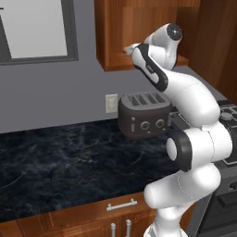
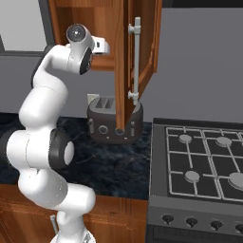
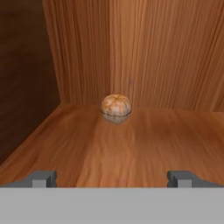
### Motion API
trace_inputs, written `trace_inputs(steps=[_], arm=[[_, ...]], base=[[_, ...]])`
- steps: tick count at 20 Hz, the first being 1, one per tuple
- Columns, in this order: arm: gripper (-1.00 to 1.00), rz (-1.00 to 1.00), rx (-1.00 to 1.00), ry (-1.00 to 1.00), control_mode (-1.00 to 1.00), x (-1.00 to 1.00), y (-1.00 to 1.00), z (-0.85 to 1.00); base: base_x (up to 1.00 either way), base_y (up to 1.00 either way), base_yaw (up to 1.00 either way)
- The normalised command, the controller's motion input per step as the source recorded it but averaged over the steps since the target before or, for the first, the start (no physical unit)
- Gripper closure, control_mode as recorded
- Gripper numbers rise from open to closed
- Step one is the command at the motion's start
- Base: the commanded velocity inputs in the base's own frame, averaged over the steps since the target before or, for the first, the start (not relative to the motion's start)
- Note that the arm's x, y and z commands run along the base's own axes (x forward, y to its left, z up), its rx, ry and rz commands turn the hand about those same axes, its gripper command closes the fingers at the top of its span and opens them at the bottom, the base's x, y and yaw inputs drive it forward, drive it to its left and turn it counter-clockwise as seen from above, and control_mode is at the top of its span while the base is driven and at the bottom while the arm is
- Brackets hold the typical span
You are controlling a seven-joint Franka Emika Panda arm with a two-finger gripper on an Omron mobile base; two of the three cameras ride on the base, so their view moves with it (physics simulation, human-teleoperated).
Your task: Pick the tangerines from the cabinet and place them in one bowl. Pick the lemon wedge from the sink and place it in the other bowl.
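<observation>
Hand view, left to right: cabinet (image 3: 26, 87) side wall, then one tangerine (image 3: 116, 108) on the shelf near the back panel, ahead of the gripper (image 3: 112, 178), whose jaws stand wide apart and empty. Recommended approach: advance straight, centre the fruit, close gently. The fruit is near round, no clear long axis; segmented top faces up.

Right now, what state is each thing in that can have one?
Round orange-tan tangerine: resting on the cabinet shelf, not gripped.
Two-finger gripper: open, inside the cabinet, short of the tangerine.
Reddish-brown wooden wall cabinet: door swung open.
Dark grey toaster: slots empty.
Gas stove: no flames visible.
</observation>
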Motion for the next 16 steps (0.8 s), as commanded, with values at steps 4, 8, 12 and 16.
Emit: trace_inputs(steps=[4, 8, 12, 16], arm=[[-1.00, 0.00, 0.00, 0.00, -1.00, 0.26, 0.01, 0.00], [-1.00, 0.00, 0.00, 0.00, -1.00, 0.22, 0.04, 0.00], [-1.00, 0.00, 0.00, 0.00, -1.00, 0.19, 0.07, 0.00], [-1.00, 0.00, 0.00, 0.00, -1.00, 0.17, 0.07, 0.00]], base=[[0.00, 0.00, 0.00], [0.00, 0.00, 0.00], [0.00, 0.00, 0.00], [0.00, 0.00, 0.00]])
